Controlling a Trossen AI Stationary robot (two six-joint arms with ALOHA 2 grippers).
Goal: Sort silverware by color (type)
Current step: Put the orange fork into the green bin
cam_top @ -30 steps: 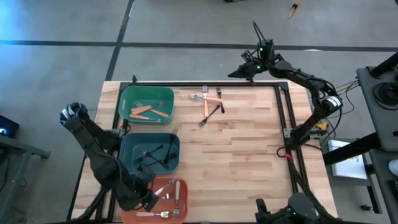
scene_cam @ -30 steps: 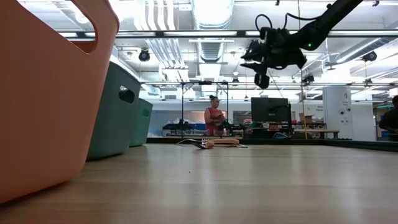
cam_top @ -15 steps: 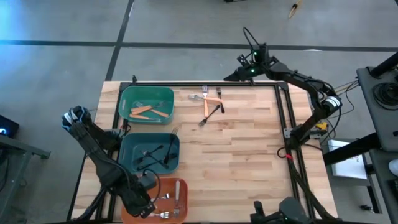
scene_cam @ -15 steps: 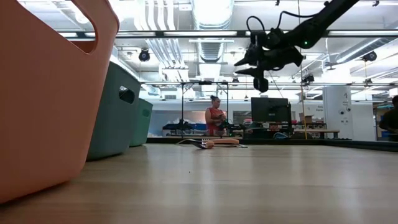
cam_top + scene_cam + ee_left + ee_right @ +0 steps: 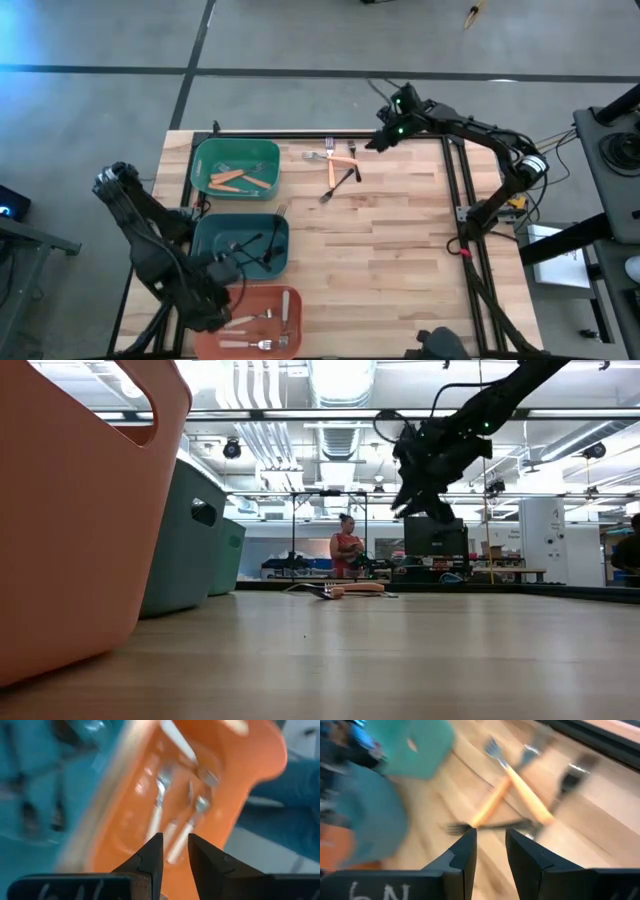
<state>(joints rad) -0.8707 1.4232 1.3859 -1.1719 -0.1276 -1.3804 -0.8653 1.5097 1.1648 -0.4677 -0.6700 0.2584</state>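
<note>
Several forks lie loose on the wooden table at its far middle: two orange-handled ones [image 5: 333, 170] crossed [image 5: 512, 795], and black ones [image 5: 341, 184] [image 5: 492, 825]. The green bin [image 5: 200, 160] holds orange forks, the teal bin [image 5: 205, 235] black ones, and the salmon bin [image 5: 297, 330] white-handled forks [image 5: 156, 817]. My left gripper [image 5: 224, 273] [image 5: 175, 842] hangs open above the salmon bin's far left corner with nothing between its fingers. My right gripper [image 5: 378, 141] [image 5: 490, 836] is open in the air right of the loose forks, slanting down at them [image 5: 412, 508].
A black frame rail [image 5: 330, 136] runs along the table's far edge and down its right side [image 5: 462, 200]. Bare wood [image 5: 380, 270] fills the middle and near right of the table. In the low view a person [image 5: 345, 550] stands in the room far beyond the table.
My left gripper has risen from over the salmon bin and drawn back toward the teal bin and the table's left edge. My right gripper has come down from beyond the far edge toward the loose forks and tipped to point more steeply down.
</note>
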